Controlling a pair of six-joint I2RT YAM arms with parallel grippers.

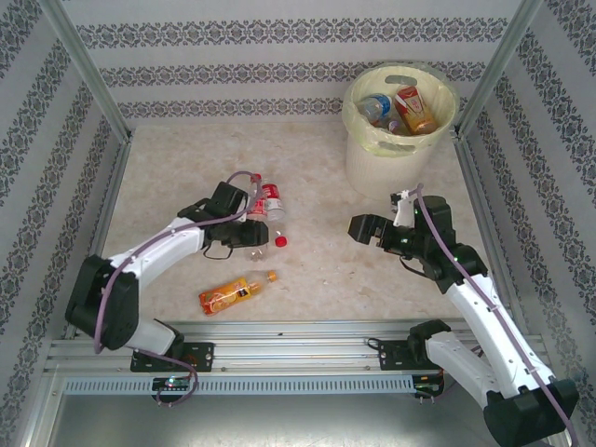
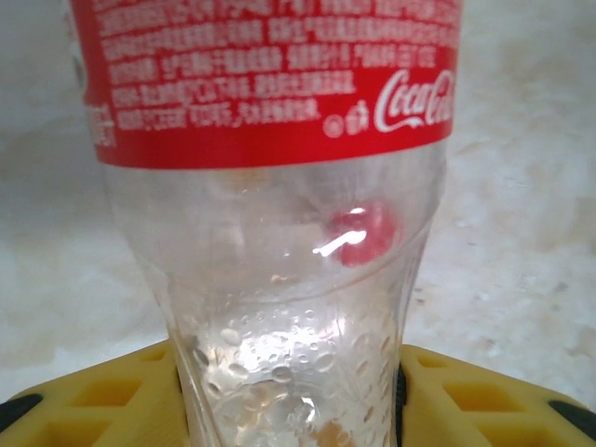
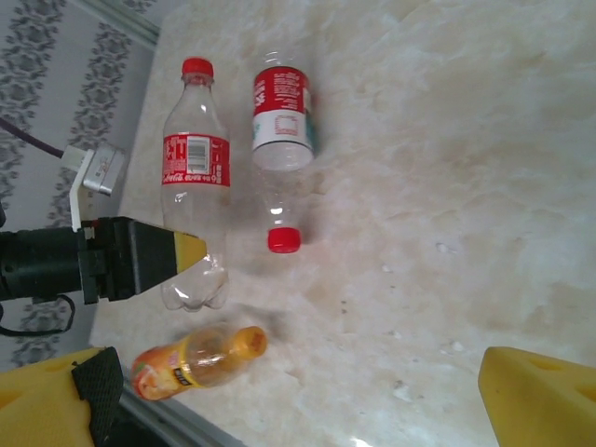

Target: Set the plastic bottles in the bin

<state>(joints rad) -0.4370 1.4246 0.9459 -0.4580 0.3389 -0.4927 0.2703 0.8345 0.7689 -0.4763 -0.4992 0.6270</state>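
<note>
My left gripper [image 1: 253, 226] is shut on the lower body of a clear Coca-Cola bottle [image 2: 279, 233] with a red label; its yellow fingers [image 2: 102, 391] press both sides. In the right wrist view this bottle [image 3: 195, 168] points its red cap away, with the left gripper [image 3: 186, 251] at its base. Beside it lies a second bottle [image 3: 282, 112] with a red-and-white label, its cap [image 1: 280, 241] toward me. An orange bottle [image 1: 233, 294] lies near the front edge. The bin [image 1: 400, 149] at the back right holds several bottles. My right gripper [image 1: 358, 228] hangs open and empty over the table.
Patterned walls and metal posts enclose the marble-look table [image 1: 326, 270]. A metal rail [image 1: 298, 340] runs along the front edge. Bare tabletop [image 3: 447, 186] lies between the two grippers.
</note>
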